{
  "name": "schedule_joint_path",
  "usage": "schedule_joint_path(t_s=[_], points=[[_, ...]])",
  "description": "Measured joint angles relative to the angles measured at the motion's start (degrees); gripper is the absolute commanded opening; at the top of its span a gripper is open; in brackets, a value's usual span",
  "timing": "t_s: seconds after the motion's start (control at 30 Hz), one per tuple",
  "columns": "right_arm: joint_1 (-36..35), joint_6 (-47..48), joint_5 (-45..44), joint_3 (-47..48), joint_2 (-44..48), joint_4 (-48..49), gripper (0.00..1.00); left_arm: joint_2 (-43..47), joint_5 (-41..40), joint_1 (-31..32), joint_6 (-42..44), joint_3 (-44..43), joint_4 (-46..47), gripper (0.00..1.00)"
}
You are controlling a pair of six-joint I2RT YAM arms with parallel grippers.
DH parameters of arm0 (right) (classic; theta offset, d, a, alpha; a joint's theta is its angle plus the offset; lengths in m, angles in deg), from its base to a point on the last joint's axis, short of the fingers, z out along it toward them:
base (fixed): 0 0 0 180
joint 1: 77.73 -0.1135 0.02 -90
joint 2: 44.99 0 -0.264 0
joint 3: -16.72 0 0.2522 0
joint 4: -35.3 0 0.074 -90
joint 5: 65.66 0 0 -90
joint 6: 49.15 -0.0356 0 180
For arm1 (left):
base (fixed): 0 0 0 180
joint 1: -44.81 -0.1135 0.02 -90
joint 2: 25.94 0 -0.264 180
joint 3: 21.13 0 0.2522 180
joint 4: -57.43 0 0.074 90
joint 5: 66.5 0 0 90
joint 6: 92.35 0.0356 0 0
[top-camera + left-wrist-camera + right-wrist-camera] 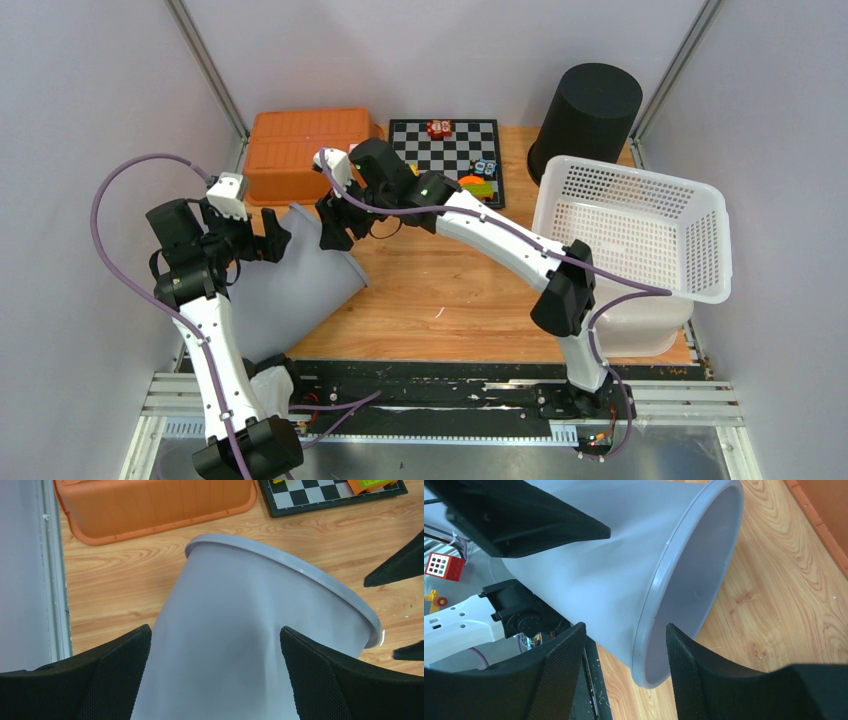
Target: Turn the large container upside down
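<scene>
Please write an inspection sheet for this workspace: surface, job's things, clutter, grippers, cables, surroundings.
Surface: wooden table, small pale specks.
Job's things: grey container lying tilted on its side, rim toward the table centre, not yet inverted.
Clutter: orange bin, chessboard with small toys, black cylinder, white basket.
Grippers: left gripper jaws open, over the outside of the container wall; right gripper jaws open around the rim.
Cables: purple cables along both arms.
Surroundings: grey walls, metal frame.

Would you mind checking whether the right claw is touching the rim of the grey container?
Cannot tell. In the right wrist view the right claw straddles the grey container rim with its fingers open, but neither contact nor a clear gap shows.
</scene>
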Motion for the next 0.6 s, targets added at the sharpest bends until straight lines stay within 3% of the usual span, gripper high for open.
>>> schedule_joint_path(t_s=[0.17, 0.33, 0.47, 0.57, 0.6], points=[[0.0, 0.0, 0.2, 1.1, -2.4, 0.3, 0.58, 0.0, 0.0, 0.0, 0.0, 0.0, 0.0, 1.00], [0.0, 0.0, 0.1, 1.3, -4.0, 0.2, 0.49, 0.0, 0.0, 0.0, 0.0, 0.0, 0.0, 1.00], [0.0, 0.0, 0.2, 1.7, -4.3, 0.3, 0.28, 0.0, 0.1, 0.0, 0.0, 0.0, 0.0, 1.00], [0.0, 0.2, 0.1, 2.1, -4.3, 0.2, 0.05, 0.0, 0.2, 0.0, 0.1, 0.0, 0.0, 1.00], [0.0, -0.2, 0.2, 2.2, -4.3, 0.3, 0.03, 0.0, 0.2, 0.0, 0.2, 0.0, 0.0, 1.00]])
